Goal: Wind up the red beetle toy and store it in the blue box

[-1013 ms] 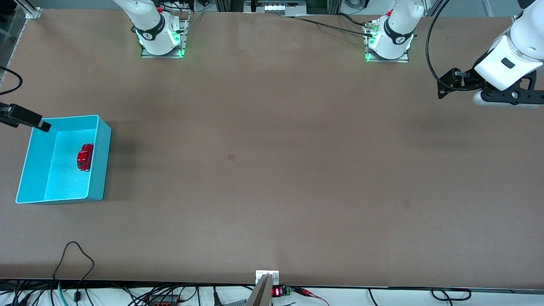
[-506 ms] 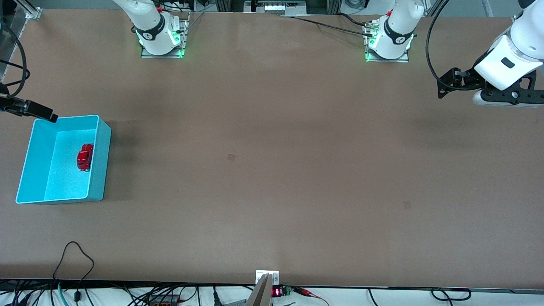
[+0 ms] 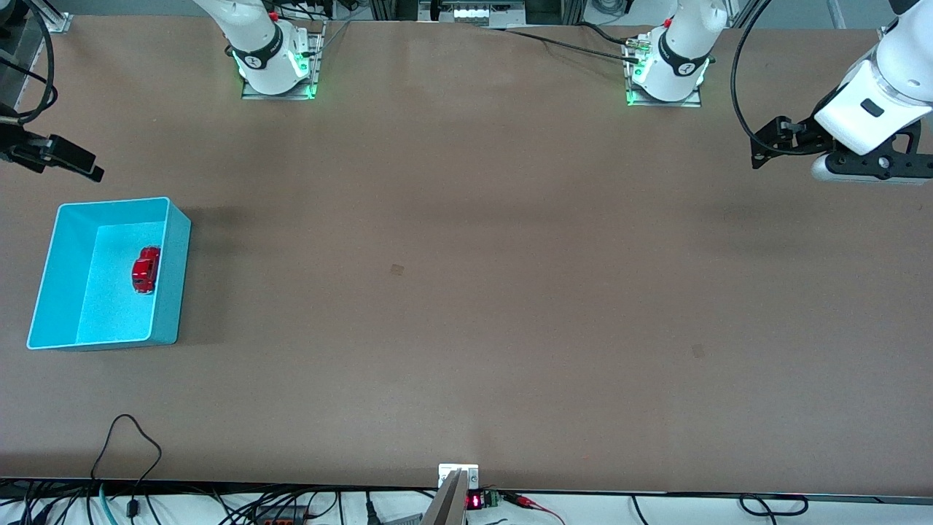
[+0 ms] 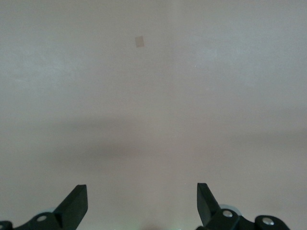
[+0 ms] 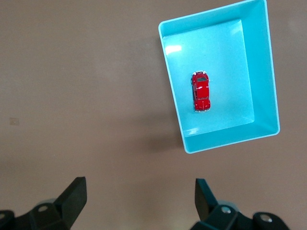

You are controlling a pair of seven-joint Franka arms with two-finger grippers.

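Red beetle toy (image 3: 146, 270): we find it lying inside the blue box (image 3: 169, 292), close to the wall at the box's 3 o'clock in the front view. We log the box at the right arm's end of the table. Right gripper (image 5: 139, 196): jaws spread wide, empty, raised over bare table at the box's 11 o'clock. Left gripper (image 4: 142, 201): jaws open, empty, waiting over the left arm's end.

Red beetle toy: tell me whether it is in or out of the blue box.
In. The red beetle toy sits on its wheels on the floor of the blue box, enclosed by the walls, touched by neither claw.
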